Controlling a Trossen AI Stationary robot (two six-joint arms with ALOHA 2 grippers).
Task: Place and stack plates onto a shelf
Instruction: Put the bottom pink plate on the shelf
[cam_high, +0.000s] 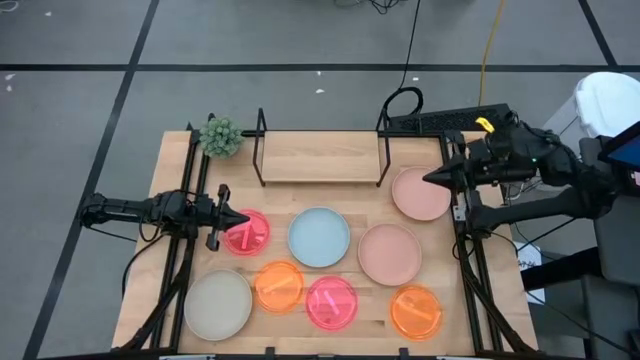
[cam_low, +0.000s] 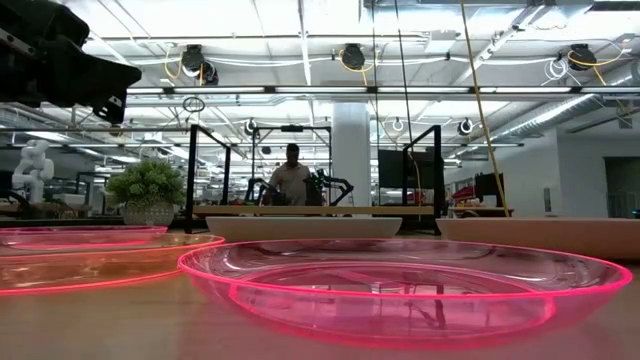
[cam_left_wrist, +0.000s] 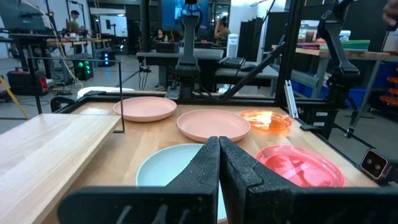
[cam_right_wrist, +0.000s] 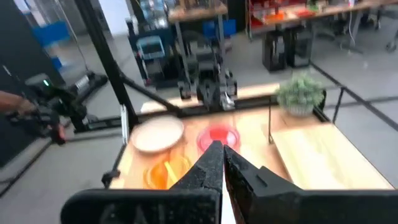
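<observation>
Nothing has been put on the shelf (cam_high: 320, 158) yet. Its wood board is seen bare at the far side of the table (cam_high: 175, 155), so the whole job is left to do.

From left to right in the high view, eight plates are seen lying flat on the table. At the left, the left gripper (cam_high: 243, 219) is held with its fingers pressed shut and with nothing in them, its tip over the edge of a neon pink plate (cam_high: 247, 233). Near that are a cream plate (cam_high: 218, 304) and an orange plate (cam_high: 279, 285). In the middle are a light blue plate (cam_high: 319, 237) and a second neon pink plate (cam_high: 331, 302). To the right are a pale pink plate (cam_high: 389, 253), a second orange plate (cam_high: 416, 311) and, farther off, another pale pink plate (cam_high: 420, 194). The right gripper (cam_high: 429, 179) is held clenched and empty at that plate's far edge.

All eight plates are shown only in the high view. The shut fingers are shown best in the wrist views. A small green plant (cam_high: 221, 136) is seen by the shelf's left end. A person (cam_low: 292, 178) far behind the table is seen in the low view.
</observation>
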